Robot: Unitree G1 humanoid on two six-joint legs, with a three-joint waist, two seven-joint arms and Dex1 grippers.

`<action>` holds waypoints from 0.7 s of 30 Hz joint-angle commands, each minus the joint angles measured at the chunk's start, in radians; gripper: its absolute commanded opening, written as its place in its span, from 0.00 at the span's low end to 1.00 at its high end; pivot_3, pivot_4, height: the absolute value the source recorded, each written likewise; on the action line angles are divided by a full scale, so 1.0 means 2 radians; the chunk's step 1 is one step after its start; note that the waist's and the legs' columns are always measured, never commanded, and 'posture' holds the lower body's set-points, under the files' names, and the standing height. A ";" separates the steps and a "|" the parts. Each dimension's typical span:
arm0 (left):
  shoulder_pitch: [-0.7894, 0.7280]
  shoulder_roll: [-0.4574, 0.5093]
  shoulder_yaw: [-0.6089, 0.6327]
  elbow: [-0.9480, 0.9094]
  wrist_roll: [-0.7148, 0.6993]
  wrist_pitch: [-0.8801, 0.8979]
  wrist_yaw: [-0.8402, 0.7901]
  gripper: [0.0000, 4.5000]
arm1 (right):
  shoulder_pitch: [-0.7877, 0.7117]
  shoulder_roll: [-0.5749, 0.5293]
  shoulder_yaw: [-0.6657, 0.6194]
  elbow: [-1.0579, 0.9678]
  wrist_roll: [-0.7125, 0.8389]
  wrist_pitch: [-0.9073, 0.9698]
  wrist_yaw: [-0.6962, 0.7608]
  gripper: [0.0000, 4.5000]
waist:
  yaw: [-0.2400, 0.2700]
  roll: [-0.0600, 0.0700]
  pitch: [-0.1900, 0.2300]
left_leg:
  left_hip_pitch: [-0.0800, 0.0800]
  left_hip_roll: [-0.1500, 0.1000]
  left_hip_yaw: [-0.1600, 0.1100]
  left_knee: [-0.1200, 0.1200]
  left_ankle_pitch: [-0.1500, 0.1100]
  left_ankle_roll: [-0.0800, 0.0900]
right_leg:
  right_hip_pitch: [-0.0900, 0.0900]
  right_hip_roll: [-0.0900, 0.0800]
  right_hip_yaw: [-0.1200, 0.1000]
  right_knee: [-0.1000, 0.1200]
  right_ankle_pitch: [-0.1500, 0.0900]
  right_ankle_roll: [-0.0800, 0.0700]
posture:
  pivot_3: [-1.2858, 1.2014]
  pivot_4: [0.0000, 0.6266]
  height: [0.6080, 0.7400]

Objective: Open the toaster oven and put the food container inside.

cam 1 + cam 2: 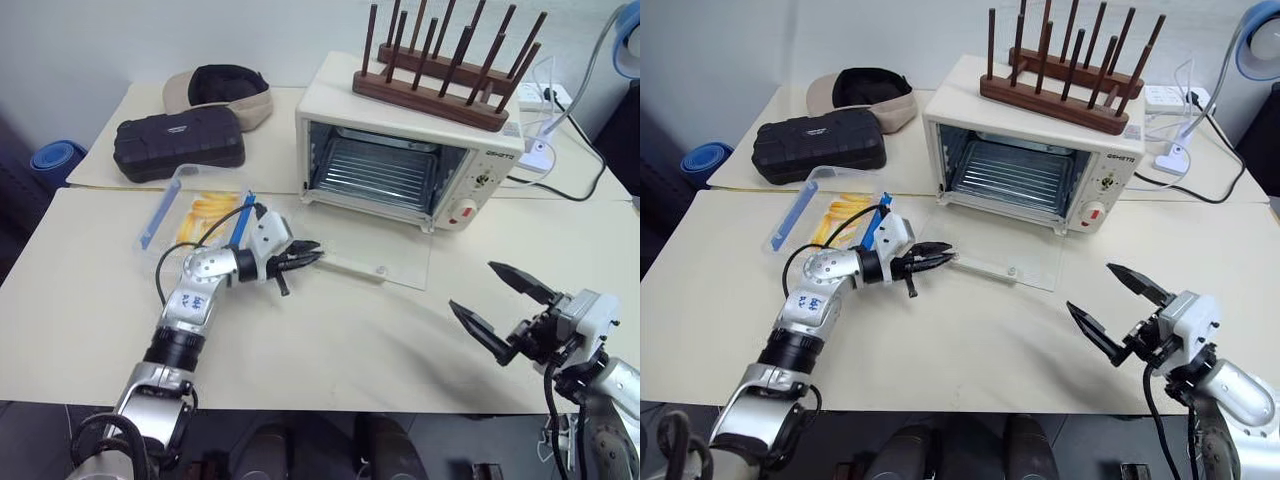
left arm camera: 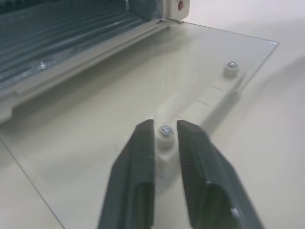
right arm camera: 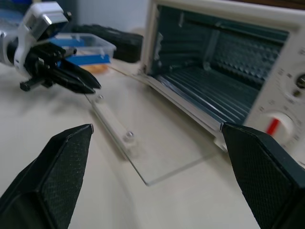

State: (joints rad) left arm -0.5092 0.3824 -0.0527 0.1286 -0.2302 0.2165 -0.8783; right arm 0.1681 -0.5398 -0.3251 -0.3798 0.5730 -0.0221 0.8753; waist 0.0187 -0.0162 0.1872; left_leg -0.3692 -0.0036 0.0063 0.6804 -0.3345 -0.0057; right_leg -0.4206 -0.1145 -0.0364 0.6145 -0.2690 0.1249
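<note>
Even, bright indoor light, soft shadows.
The cream tabletop [image 1: 330, 350] is evenly lit; both wrist views blur, near black fingers [image 3: 52, 176] out of focus, faint sheen on the clear glass oven door [image 2: 143, 90].

The food container [image 1: 196, 216] lies left of the toaster oven [image 1: 400, 160], before a hard case [image 1: 178, 143].

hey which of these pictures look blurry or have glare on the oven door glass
Left wrist view: the oven rack is soft, the left gripper's fingers blurred. Right wrist view: the toaster oven and its dial slightly blurred. Left eye view: sharp, only faint sheen on the glass door, soft shadows on the table.
</note>
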 commanded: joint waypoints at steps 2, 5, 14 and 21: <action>0.065 0.039 0.134 -0.192 -0.122 0.118 0.056 0.52 | -0.038 -0.003 0.023 0.014 0.010 -0.012 0.035 1.00 | -0.003 0.000 0.000 | 0.000 0.002 -0.002 0.000 0.000 0.000 | 0.000 0.000 0.000 0.000 0.000 0.000 | 0.52 0.24 1.00; 0.152 0.077 0.242 -0.257 -0.154 0.153 0.085 0.74 | -0.065 0.000 0.041 0.028 0.008 -0.019 0.056 1.00 | -0.009 0.000 0.000 | 0.000 0.002 -0.002 0.000 0.000 -0.001 | 0.000 0.000 0.000 0.000 0.000 0.000 | 0.52 0.24 1.00; 0.410 0.069 0.497 -0.247 -0.184 0.176 0.142 1.00 | -0.136 0.021 0.086 0.064 -0.003 -0.048 0.081 1.00 | -0.004 0.000 0.000 | 0.001 0.003 -0.002 0.000 -0.003 0.001 | 0.001 -0.001 0.000 -0.003 -0.001 -0.001 | 0.52 0.24 1.00; 0.376 0.077 0.472 -0.301 -0.307 0.314 0.228 1.00 | -0.144 0.016 0.096 0.067 -0.010 -0.057 0.092 1.00 | 0.003 0.000 -0.001 | 0.004 0.002 -0.005 0.000 -0.006 0.003 | 0.006 -0.003 -0.001 -0.005 -0.001 -0.002 | 0.52 0.24 1.00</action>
State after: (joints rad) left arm 0.2675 0.5178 0.8963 -0.4185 -0.7551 0.7738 -0.4758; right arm -0.1140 -0.4981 -0.1239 -0.2319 0.5499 -0.1203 1.0521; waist 0.0242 -0.0164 0.1861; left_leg -0.3605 0.0005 -0.0037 0.6812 -0.3461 -0.0008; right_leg -0.4089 -0.1241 -0.0386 0.6047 -0.2715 0.1200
